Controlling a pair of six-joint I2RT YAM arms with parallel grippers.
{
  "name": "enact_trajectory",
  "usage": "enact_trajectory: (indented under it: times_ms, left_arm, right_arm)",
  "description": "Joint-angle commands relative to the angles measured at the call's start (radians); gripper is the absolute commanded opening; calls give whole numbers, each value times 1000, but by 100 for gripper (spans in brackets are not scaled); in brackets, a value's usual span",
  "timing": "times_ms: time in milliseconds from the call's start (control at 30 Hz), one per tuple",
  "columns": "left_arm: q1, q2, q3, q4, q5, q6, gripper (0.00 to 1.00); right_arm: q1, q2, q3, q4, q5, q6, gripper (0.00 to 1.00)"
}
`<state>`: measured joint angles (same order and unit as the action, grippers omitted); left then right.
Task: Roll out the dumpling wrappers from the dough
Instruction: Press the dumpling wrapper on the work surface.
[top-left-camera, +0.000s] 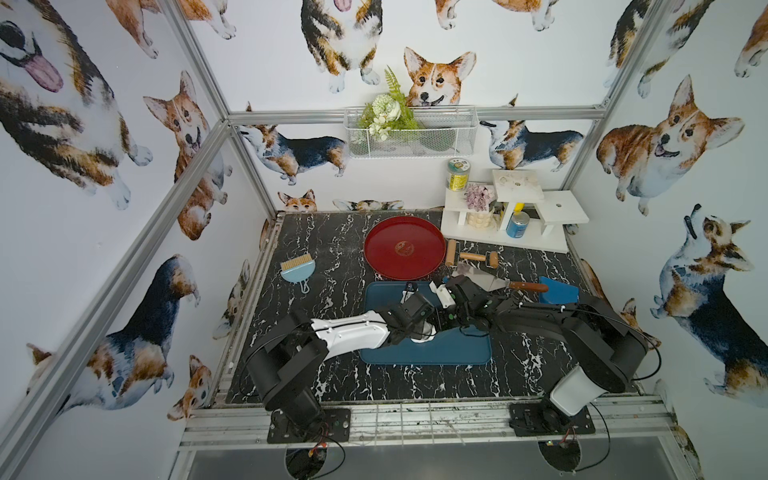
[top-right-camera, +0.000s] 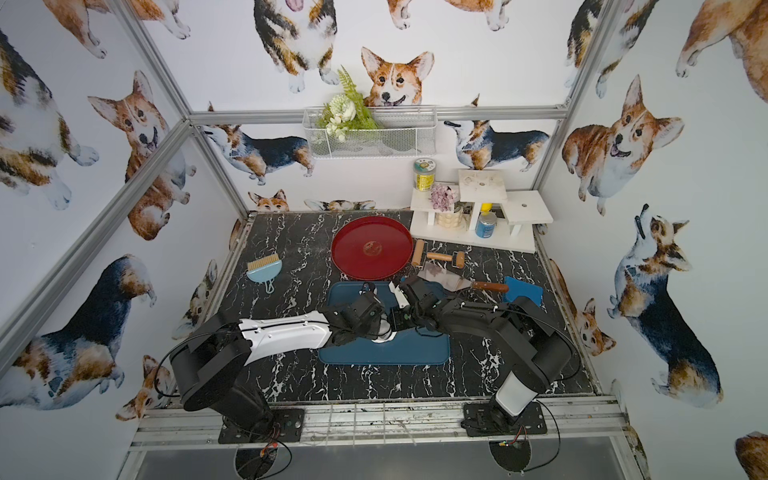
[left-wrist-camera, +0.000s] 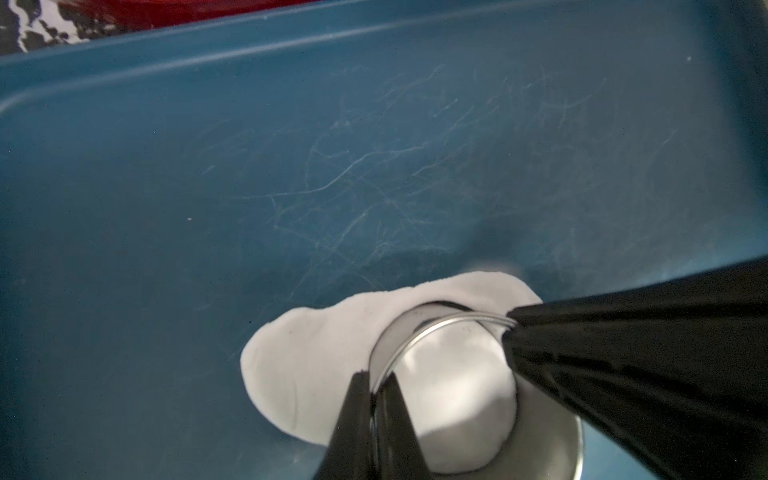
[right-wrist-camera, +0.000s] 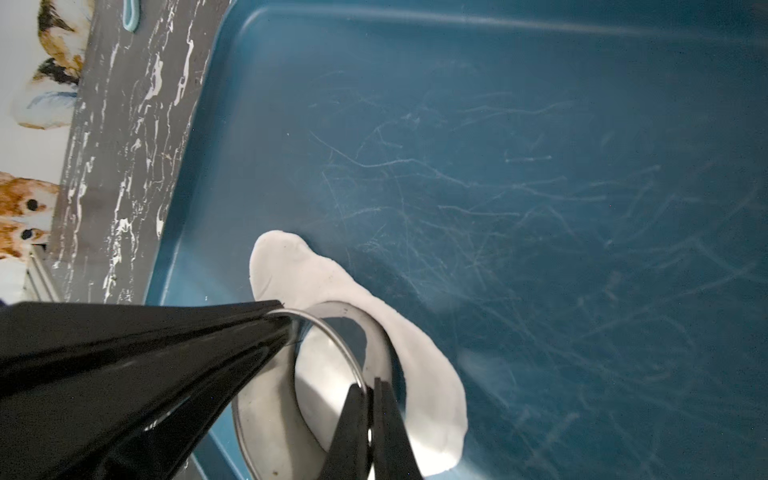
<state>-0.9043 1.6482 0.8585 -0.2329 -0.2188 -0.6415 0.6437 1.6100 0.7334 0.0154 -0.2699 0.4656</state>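
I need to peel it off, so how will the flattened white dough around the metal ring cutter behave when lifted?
Probably floppy: the dough lies thin and flat on the blue tray. It may tear beside the ring cutter, where only a narrow strip shows. Looking soft, it might stick.

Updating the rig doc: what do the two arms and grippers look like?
Both arms are black. The left arm has a white shell on its long link; the right arm has one on the link by its base. Black cables loop along both. Left gripper and right gripper: glossy black fingers tapering to thin tips.
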Motion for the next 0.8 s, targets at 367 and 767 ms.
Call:
enact_trajectory:
  times_ms: [367,767]
  left_arm:
    - [16,31,-57,-311,112,56,0]
    - [-54,68,43,-272,167,57,0]
  right_arm:
    - [69,88,34,-363,198,40,0]
    - [-37,-8,-9,-421,265,-25,0]
